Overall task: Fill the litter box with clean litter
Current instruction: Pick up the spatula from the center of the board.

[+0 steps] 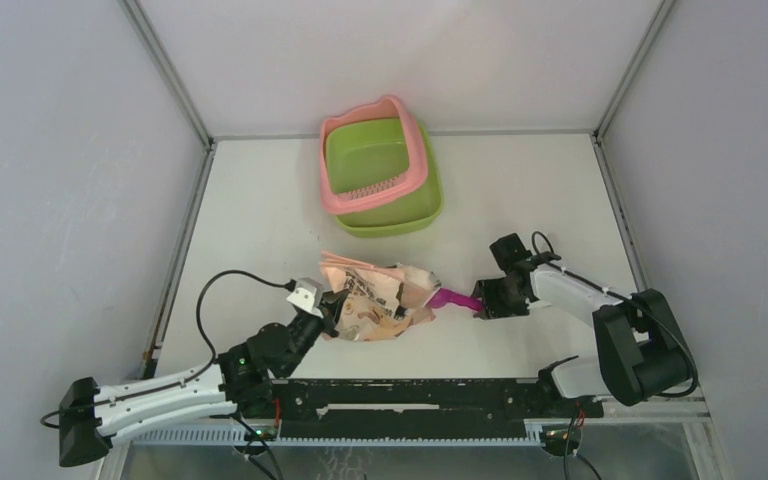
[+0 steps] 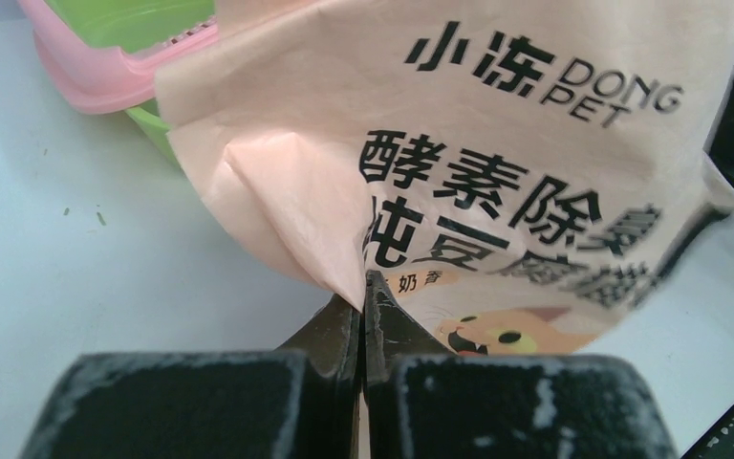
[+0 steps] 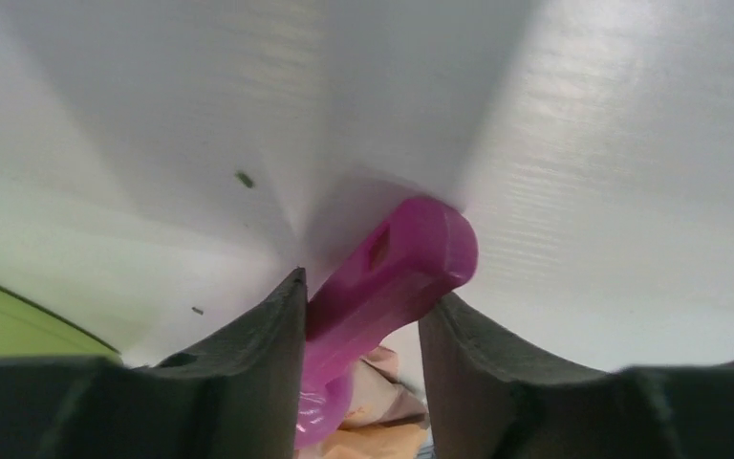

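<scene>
Top external view: litter box (image 1: 326, 165) lies well beyond both hands; left hand (image 1: 332, 311) is clamped on bag (image 1: 375, 298), right hand (image 1: 482, 301) on scoop (image 1: 452, 298) handle.

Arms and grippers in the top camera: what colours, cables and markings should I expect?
The left arm and right arm have white shells, black joints and bases. The left gripper and right gripper are black. A black cable loops from each wrist.
</scene>
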